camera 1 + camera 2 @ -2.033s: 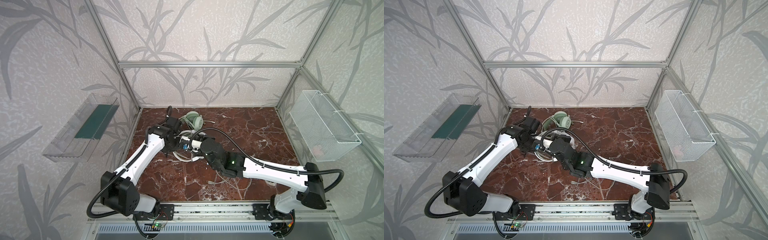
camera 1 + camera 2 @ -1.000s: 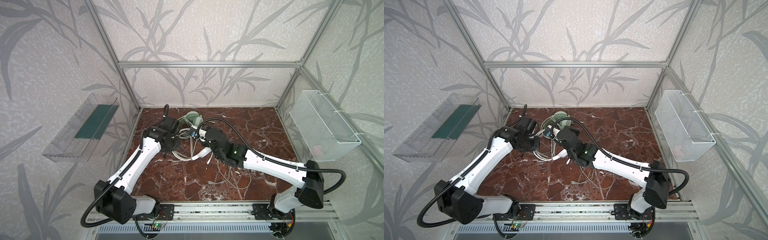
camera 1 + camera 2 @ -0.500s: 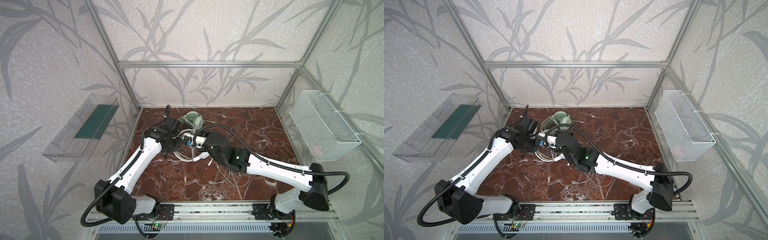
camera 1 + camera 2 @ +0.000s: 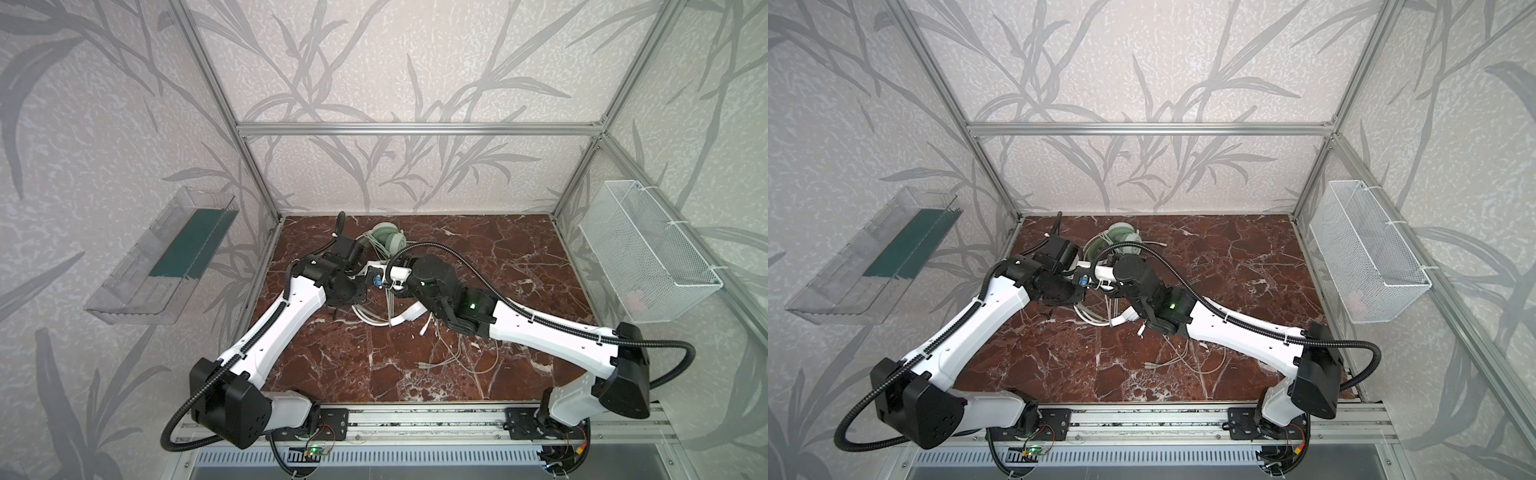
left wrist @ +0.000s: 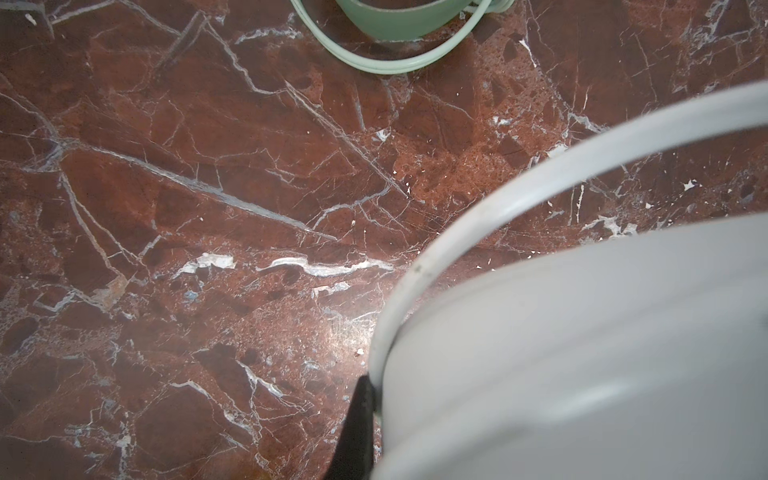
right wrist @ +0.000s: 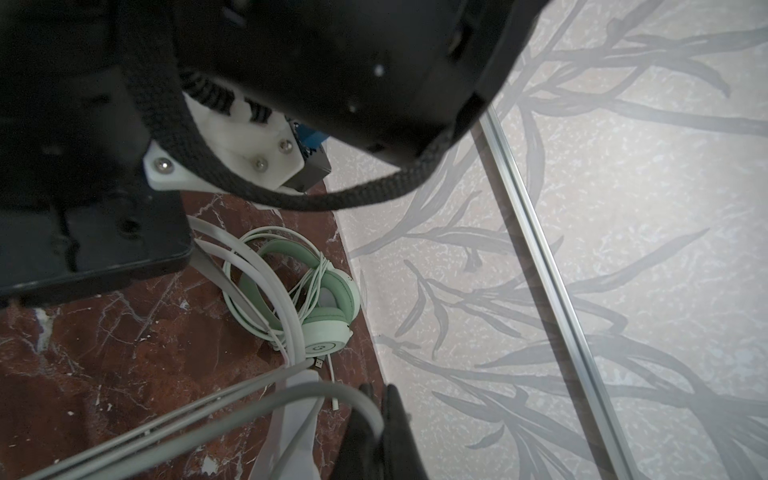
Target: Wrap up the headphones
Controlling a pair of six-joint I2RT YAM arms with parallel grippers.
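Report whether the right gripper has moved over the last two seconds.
Yes. The right gripper has shifted toward the back wall, nearer the mint headset.

we find both top views bright and evenly lit, with soft light washing the pale walls (image 4: 415,62); we cannot place its source. the arms throw only faint, diffuse shade on the counter (image 4: 498,257). the wide lens splays the frame posts (image 4: 207,62) toward the corners. in the left wrist view the counter is sharp, with a dull sheen beside the white headset (image 5: 582,353), which looms as a grey blur. in the right wrist view the black housing (image 6: 291,62) is dark and unfocused, the near cable (image 6: 328,388) smeared, the green headset (image 6: 332,286) crisp.
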